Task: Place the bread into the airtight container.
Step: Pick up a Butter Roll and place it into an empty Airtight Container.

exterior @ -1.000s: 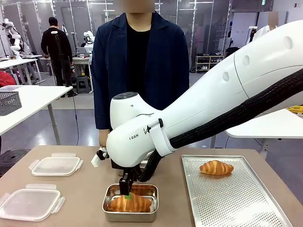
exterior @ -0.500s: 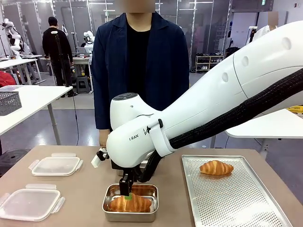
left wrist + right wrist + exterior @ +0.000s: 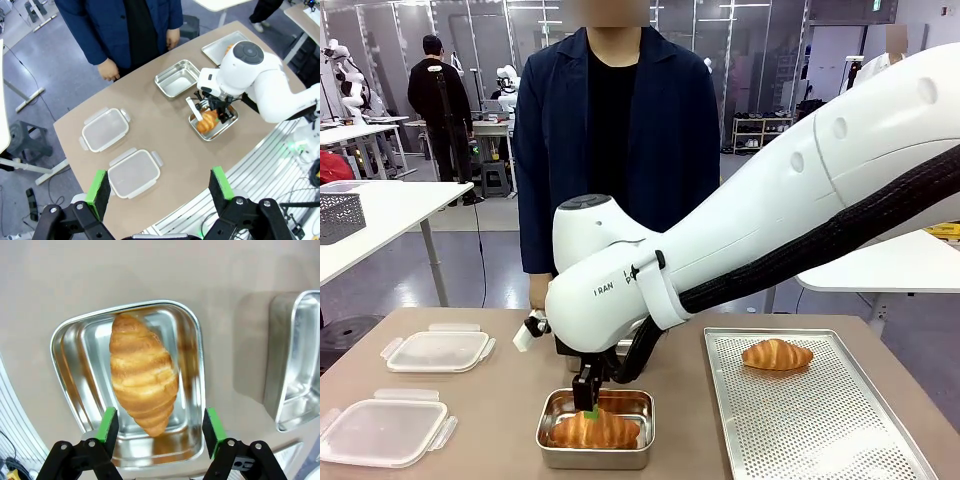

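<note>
A golden croissant, the bread (image 3: pixel 142 372), lies lengthwise inside a shiny steel airtight container (image 3: pixel 192 390). My right gripper (image 3: pixel 160 425) hovers just above it, open, one green pad on each side, touching nothing. From the front, the same bread (image 3: pixel 595 430) rests in the container (image 3: pixel 552 440) near the table's front edge, with the right gripper (image 3: pixel 590 408) pointing down over it. My left gripper (image 3: pixel 159 185) is open and high above the table, looking down at the bread (image 3: pixel 207 121).
A second croissant (image 3: pixel 777 354) sits on a perforated metal tray (image 3: pixel 820 420) at the right. Two clear lids (image 3: pixel 438 350) (image 3: pixel 382 432) lie at the left. A second, empty steel container (image 3: pixel 176 78) stands behind the first. A person (image 3: pixel 615 140) stands at the far edge.
</note>
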Controlling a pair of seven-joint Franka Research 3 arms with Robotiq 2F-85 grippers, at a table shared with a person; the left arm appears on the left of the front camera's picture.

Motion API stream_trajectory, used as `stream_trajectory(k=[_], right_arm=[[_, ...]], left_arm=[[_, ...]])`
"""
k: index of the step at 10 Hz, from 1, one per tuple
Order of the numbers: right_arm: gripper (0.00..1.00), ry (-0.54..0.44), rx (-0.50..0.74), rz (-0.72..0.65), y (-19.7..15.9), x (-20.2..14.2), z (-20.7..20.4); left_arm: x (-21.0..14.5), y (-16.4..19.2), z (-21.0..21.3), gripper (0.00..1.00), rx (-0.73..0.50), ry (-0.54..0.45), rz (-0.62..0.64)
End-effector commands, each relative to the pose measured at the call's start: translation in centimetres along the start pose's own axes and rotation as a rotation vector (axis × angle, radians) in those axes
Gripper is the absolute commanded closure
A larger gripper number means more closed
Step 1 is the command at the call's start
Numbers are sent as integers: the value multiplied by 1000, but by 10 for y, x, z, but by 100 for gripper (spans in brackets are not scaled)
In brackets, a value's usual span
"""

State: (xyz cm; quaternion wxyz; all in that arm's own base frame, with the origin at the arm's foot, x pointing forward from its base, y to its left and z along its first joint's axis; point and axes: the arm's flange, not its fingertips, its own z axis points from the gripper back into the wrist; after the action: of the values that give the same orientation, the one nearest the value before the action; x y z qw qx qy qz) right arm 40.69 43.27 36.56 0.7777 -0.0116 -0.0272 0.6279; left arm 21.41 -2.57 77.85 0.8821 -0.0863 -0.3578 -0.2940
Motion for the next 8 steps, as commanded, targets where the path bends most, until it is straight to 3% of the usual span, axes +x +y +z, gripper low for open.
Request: stream_trajectory(k=[1,3,6,8], right_arm=[[16,7,-103,-11,5,-45,66],[16,-4,-98,2,-9,-113,113],[16,-87,-32,-12,-55,-229,126],[16,-95,-93,54,-79,-303,123]], left_arm=[[0,1,1,0,-4,4,-14],[0,1,1,0,-4,4,-14],[0,1,1,0,-4,4,-14],[0,1,1,0,-4,4,-14]])
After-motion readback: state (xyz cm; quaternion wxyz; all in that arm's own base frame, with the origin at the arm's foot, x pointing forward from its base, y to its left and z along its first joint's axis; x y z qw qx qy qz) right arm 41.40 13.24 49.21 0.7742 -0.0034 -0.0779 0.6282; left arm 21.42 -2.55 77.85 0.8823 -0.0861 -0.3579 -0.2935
